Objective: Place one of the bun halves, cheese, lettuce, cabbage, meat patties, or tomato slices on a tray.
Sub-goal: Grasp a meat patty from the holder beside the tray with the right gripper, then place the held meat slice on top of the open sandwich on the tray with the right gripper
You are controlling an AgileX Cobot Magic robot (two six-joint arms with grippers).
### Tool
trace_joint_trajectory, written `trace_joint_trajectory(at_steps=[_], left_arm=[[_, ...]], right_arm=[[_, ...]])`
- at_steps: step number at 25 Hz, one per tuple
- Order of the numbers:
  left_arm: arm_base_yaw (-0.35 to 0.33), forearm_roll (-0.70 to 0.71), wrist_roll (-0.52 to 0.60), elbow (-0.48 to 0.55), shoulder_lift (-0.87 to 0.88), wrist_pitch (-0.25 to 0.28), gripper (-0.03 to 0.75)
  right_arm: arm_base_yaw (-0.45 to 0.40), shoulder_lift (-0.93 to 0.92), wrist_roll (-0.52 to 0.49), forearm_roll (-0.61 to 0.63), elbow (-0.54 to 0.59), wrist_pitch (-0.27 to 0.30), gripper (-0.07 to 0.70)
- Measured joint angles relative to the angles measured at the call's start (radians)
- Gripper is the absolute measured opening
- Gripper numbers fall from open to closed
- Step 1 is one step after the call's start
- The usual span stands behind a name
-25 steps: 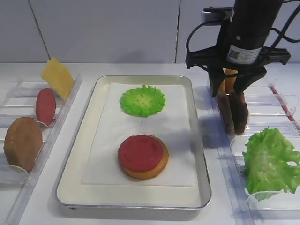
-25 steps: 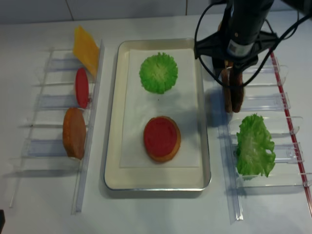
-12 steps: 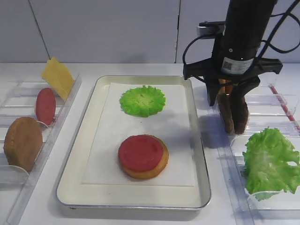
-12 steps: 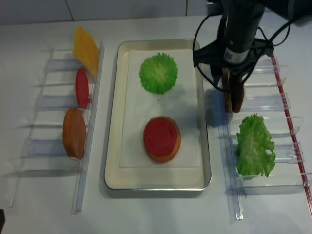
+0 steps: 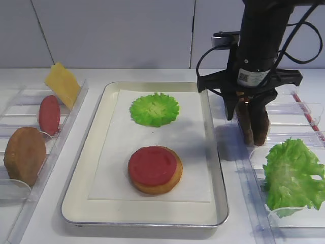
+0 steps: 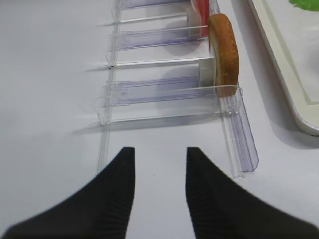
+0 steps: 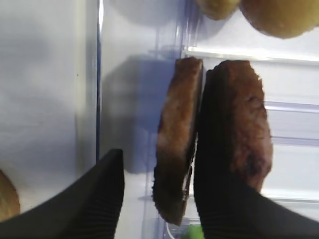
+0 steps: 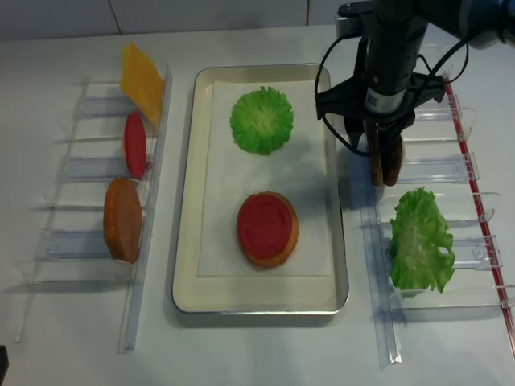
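Over the right-hand clear plastic rack [image 5: 299, 109] in the exterior high view, the right gripper [image 5: 250, 104] hangs straight down on the two dark brown, grainy meat patties [image 5: 254, 124], which stand on edge side by side. Likely step: grasp one patty for the silver rectangular tray [image 5: 96, 162]. To do it well the jaws should straddle a single disc — one finger into the seam between the pair — then lift straight up so the neighbour isn't dragged out.

Right wrist view: the black ribbed fingers [image 7: 94, 199] stand spread, nothing clamped yet. The left-hand patty [image 7: 177, 144] sits in the gap between them; the other patty [image 7: 241, 129] touches it and lies partly behind the right finger. That finger lines up roughly with the seam, though whether it touches a patty can't be told.

Left wrist view: the left gripper [image 6: 158, 199] hovers released over bare table, near a golden-brown bun half [image 6: 224, 52] standing on edge in the left rack — idle.

Realsense overhead view: the patties [image 8: 385, 161] sit directly under the gripper [image 8: 384, 149], just right of the tray's [image 8: 183, 241] edge. The tray holds a round green cabbage leaf [image 8: 261, 121] and a red tomato slice [image 8: 266, 225] stacked on a bun half.
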Motion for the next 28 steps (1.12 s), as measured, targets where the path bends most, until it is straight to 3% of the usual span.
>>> trace_joint_trajectory(at_steps=[5, 7, 20, 28], left_arm=[[0.0, 0.0, 0.0, 0.0, 0.0, 0.0, 0.232], [0.0, 0.0, 0.0, 0.0, 0.0, 0.0, 0.232], [0.0, 0.0, 0.0, 0.0, 0.0, 0.0, 0.232], [0.0, 0.0, 0.0, 0.0, 0.0, 0.0, 0.232]], right_arm=[[0.0, 0.0, -0.004, -0.005, 0.0, 0.01, 0.178], [0.0, 0.0, -0.019, -0.012, -0.007, 0.027, 0.148], [0.002, -0.14, -0.053, -0.002, -0.029, 0.051, 0.145], [0.002, -0.277, -0.205, 0.247, -0.022, 0.059, 0.144]])
